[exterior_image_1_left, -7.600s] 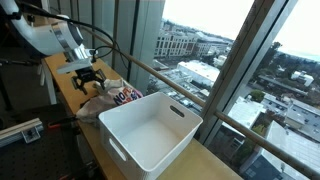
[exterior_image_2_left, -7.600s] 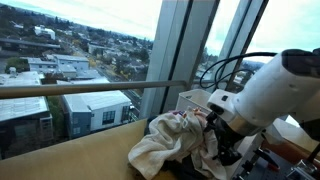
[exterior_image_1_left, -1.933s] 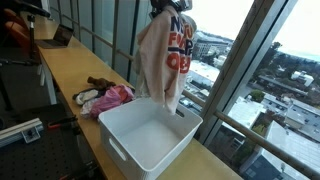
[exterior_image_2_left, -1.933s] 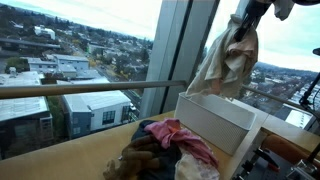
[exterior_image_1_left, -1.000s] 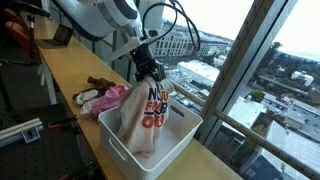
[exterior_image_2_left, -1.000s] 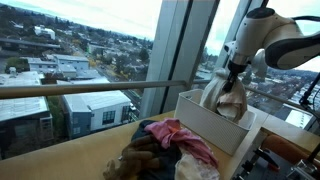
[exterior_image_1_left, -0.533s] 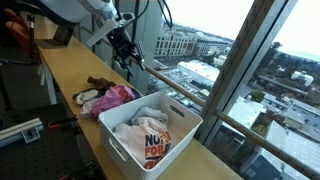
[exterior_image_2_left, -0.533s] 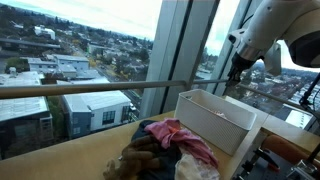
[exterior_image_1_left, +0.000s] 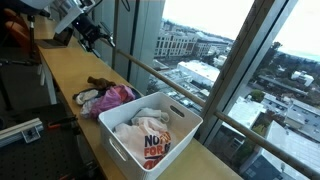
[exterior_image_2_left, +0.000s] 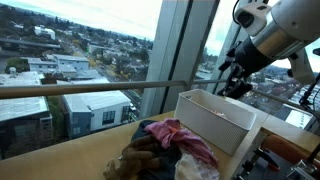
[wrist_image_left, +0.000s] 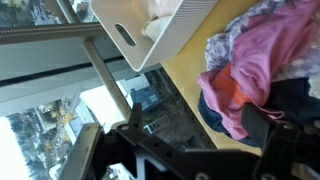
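In the upper left of an exterior view we see the gripper (exterior_image_1_left: 97, 35) hanging above the tabletop (exterior_image_1_left: 62, 70). The wrist view shows its jaws apart and holding nothing. Lower and further right, a pile of clothes (exterior_image_1_left: 106, 97) with a pink piece on top lies just beside the white bin (exterior_image_1_left: 180, 152). At centre frame, inside the bin, lies a white shirt (exterior_image_1_left: 148, 138) with orange lettering.
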